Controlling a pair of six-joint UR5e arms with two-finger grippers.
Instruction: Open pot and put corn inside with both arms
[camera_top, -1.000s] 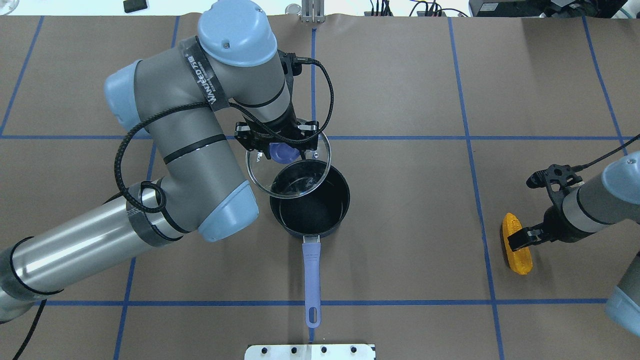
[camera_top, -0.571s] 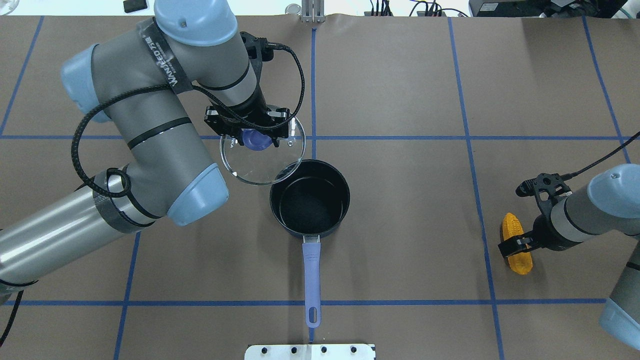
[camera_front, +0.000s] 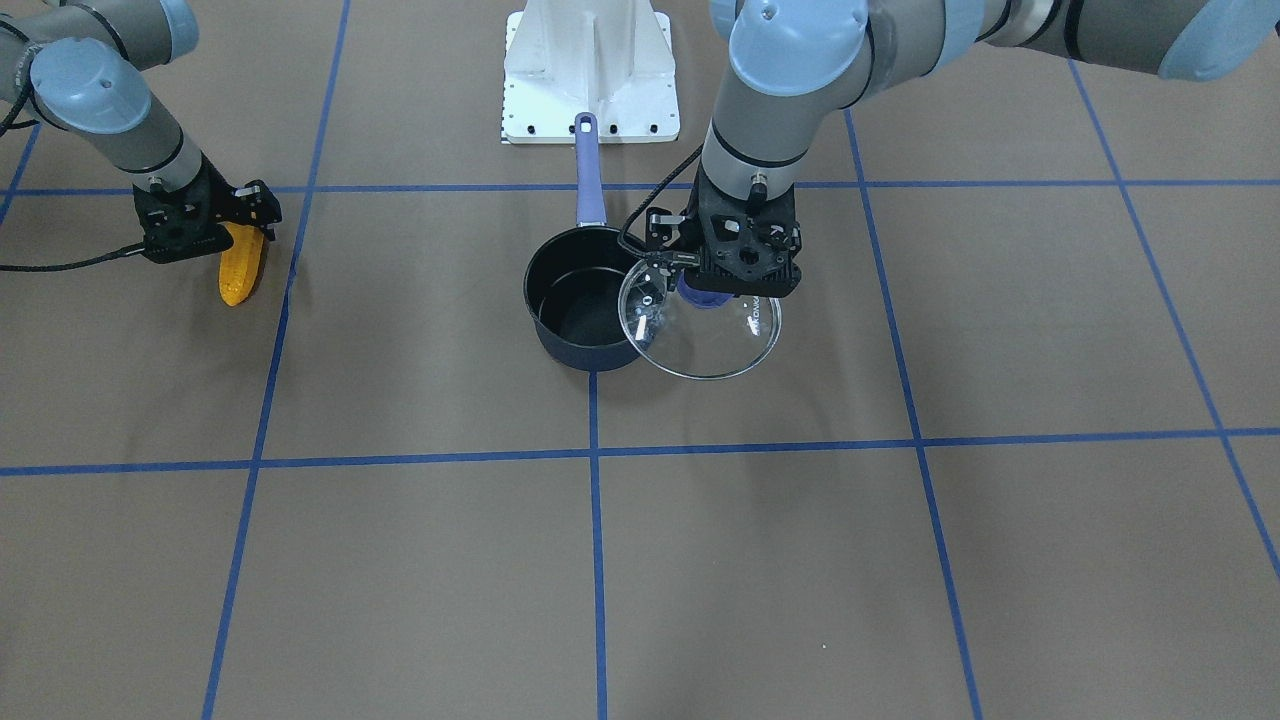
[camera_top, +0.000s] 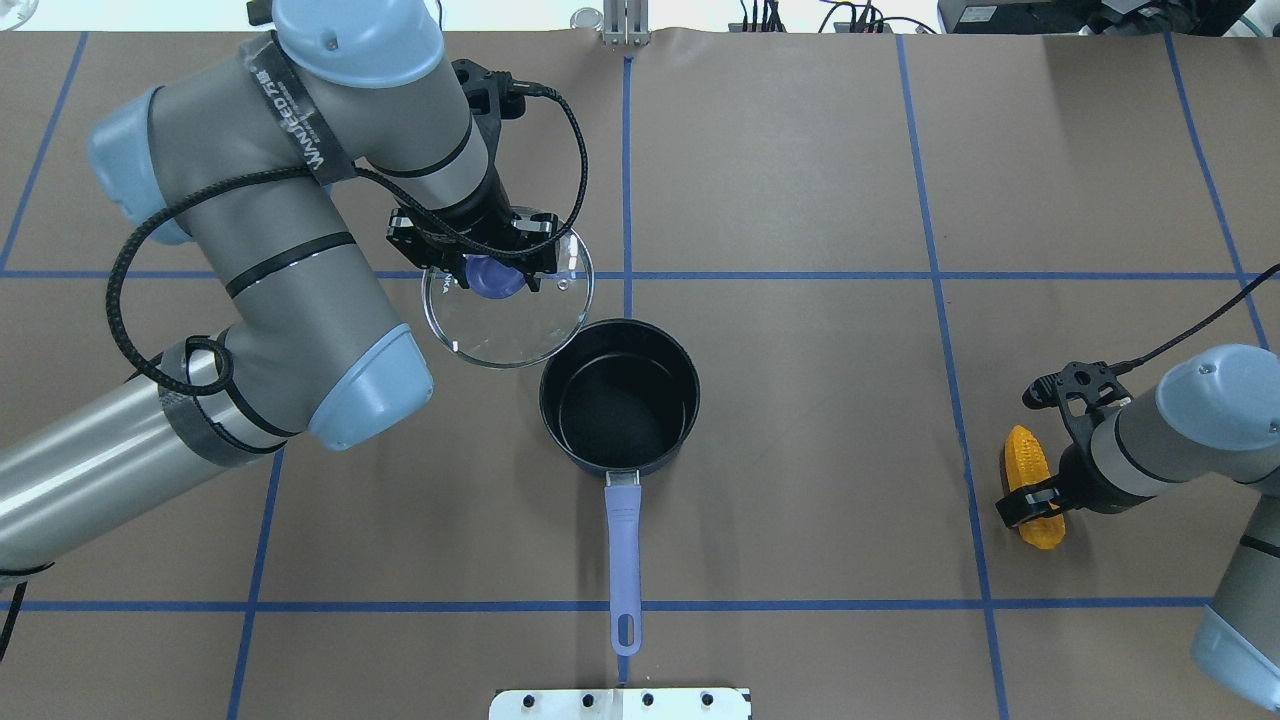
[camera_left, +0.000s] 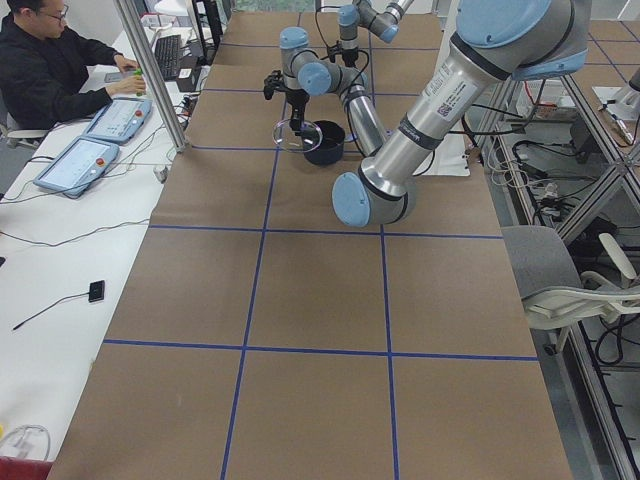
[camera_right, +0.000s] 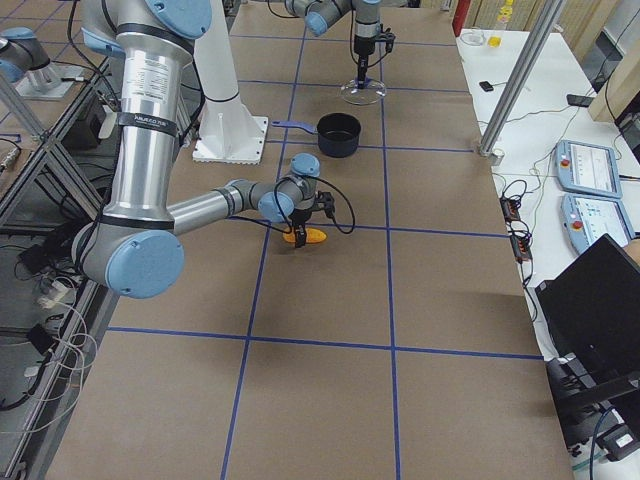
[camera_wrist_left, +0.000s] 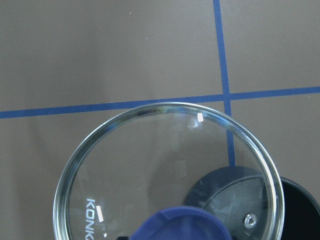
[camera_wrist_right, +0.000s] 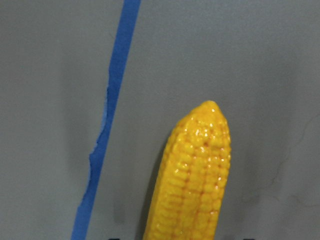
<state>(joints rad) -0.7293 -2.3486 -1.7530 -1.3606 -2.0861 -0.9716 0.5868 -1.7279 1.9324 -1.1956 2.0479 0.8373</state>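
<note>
While the left arm (camera_top: 290, 250) arched over the surface (camera_top: 800, 450), the left gripper (camera_top: 493, 272) pointed straight down, fingers pinching the purple knob (camera_top: 497, 280) of the glass lid (camera_top: 510, 325); lid hung level, just off the pot (camera_top: 620, 400). Pot stood open, lavender handle (camera_top: 622, 540) toward the white base plate (camera_top: 620, 703). Right arm (camera_top: 1180, 430) sat low, well apart; right gripper (camera_top: 1033, 495) straddled the corn (camera_top: 1027, 462), which lay beside blue tape (camera_top: 957, 420). Those fingers had not yet pinched it

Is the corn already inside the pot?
No, the overhead view shows the pot open and empty, while the corn is far off to the side at the right claw.
</note>
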